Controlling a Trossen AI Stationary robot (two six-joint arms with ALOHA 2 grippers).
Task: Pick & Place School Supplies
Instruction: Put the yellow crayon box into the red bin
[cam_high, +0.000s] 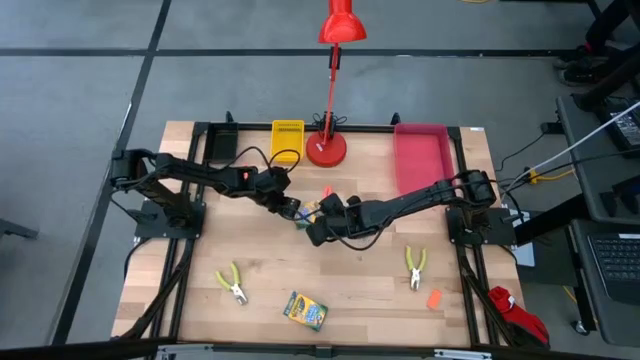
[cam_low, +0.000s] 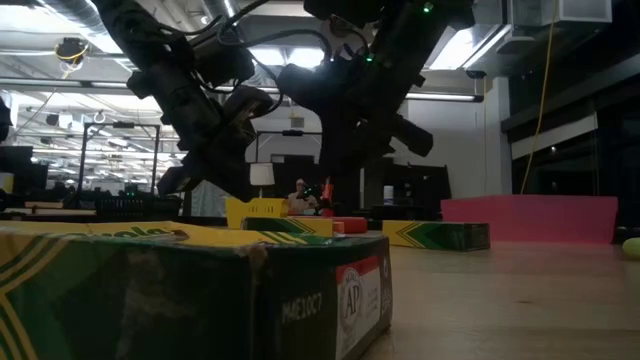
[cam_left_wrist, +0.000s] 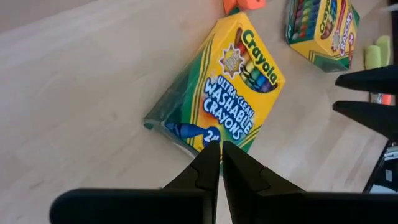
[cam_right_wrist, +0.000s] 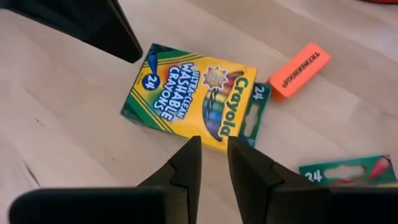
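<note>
Crayon box (cam_right_wrist: 193, 99) flat mid-table under both grippers, orange piece (cam_right_wrist: 299, 70) just beside. Left gripper (cam_left_wrist: 221, 149) clenched empty, right gripper (cam_right_wrist: 213, 149) slightly parted (nothing held). Suggest widening right, straddling box edges.

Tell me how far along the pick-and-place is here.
Nothing looks placed: the pink tray and yellow tray show no supplies inside. Both grippers hover over a crayon box mid-table, the left gripper shut, the right gripper slightly apart; neither holds it. An orange piece and second box lie beside it. A third box, two pliers and another orange piece wait near the front.
</note>
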